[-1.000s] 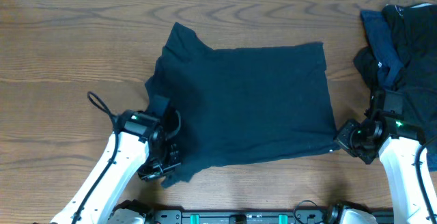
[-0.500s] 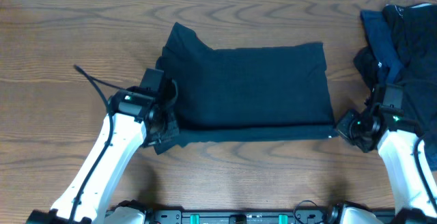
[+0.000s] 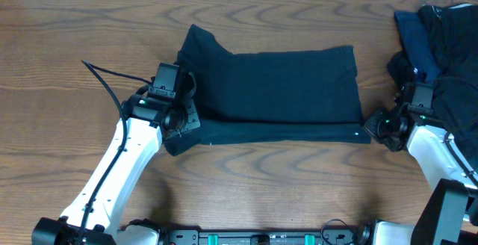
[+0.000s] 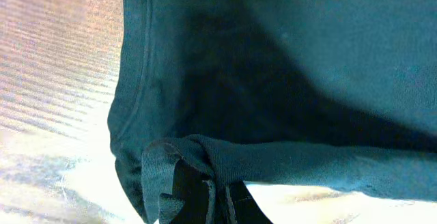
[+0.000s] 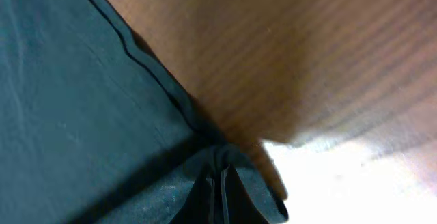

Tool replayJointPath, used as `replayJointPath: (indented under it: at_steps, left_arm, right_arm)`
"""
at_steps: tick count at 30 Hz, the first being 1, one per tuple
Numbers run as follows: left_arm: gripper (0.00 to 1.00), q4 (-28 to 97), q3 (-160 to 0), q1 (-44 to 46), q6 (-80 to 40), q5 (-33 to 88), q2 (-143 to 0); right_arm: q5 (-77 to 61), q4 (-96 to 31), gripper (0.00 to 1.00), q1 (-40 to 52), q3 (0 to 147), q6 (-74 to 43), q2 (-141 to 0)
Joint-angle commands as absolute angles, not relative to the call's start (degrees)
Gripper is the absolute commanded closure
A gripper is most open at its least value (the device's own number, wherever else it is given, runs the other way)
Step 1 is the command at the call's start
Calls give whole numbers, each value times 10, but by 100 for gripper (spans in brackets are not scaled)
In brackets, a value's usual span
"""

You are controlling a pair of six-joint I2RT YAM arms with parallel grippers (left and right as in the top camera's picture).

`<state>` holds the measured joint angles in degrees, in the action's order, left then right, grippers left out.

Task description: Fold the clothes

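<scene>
The T-shirt [image 3: 276, 88] is laid across the worktop [image 3: 261, 193], long axis left to right, its near edge pinched at either end by the left gripper [image 3: 181, 125] and the right gripper [image 3: 368, 131], its body lying beyond both.

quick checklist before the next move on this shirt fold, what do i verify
1. Left pincer shut on the T-shirt hem: ok.
2. Right pincer shut on the opposite hem corner: ok.
3. Lifted edge level between the pincers: not ok, left end higher.
4. Far sleeve folded in: not ok, it sticks out.
5. Clothes pile apart from the T-shirt: ok.
6. Fabric at the left pincer smooth: not ok, bunched.
</scene>
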<state>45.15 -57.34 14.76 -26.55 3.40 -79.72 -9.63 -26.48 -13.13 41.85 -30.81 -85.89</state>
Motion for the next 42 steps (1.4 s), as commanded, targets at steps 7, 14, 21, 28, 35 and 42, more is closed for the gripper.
replayJointPath:
  at_steps: [7, 14, 21, 28, 35, 42]
  left_arm:
    - [94, 437, -581, 145, -255, -10, -842]
    - [94, 423, -581, 145, -255, -28, -870]
    - [94, 420, -581, 144, -255, -72, -873]
    - [94, 415, -581, 144, -255, -72, -874]
    - [94, 408, -581, 144, -256, -73, -874]
    - [94, 408, -581, 144, -258, -97, -874]
  right_arm:
    - [-92, -225, 99, -107, 427, -313, -870]
    - [-92, -213, 99, -104, 427, -313, -870]
    - [-88, -201, 99, -104, 427, -313, -870]
    - [-70, -199, 99, -104, 427, -315, -870]
    - [-69, -165, 99, -86, 427, -315, -881]
    - [-58, -133, 99, -62, 427, -314, -882]
